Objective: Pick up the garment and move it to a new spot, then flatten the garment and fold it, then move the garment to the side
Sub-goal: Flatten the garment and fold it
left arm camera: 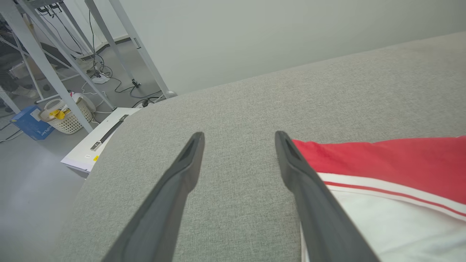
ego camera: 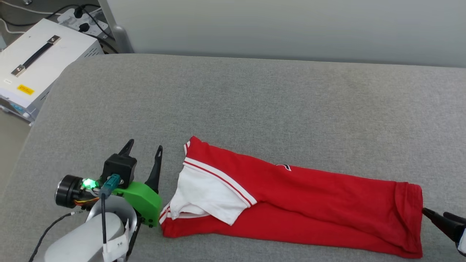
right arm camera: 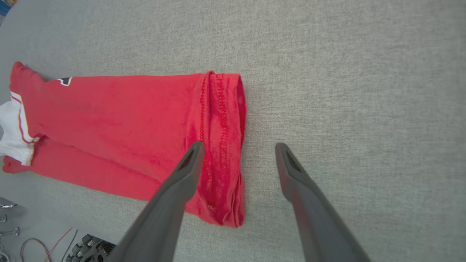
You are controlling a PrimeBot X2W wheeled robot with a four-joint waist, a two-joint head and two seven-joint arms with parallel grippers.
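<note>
The garment [ego camera: 309, 196] lies folded into a long red strip on the grey padded surface [ego camera: 255, 102], its white sleeve on top at the left end. My left gripper [ego camera: 144, 145] stands open just left of that sleeve end; in the left wrist view the left gripper [left arm camera: 239, 134] has bare surface between its fingers and the garment [left arm camera: 382, 160] beside the right finger. My right gripper [ego camera: 434, 212] is at the hem end. In the right wrist view the right gripper [right arm camera: 239, 144] is open above the garment's [right arm camera: 127, 116] hem edge, holding nothing.
A white box with a black handle [ego camera: 36, 62] and a power strip [ego camera: 83, 20] sit off the surface's far left corner. A pale wall runs behind. The left wrist view shows a laundry basket [left arm camera: 65, 114], a blue box [left arm camera: 31, 123] and metal frame legs on the floor.
</note>
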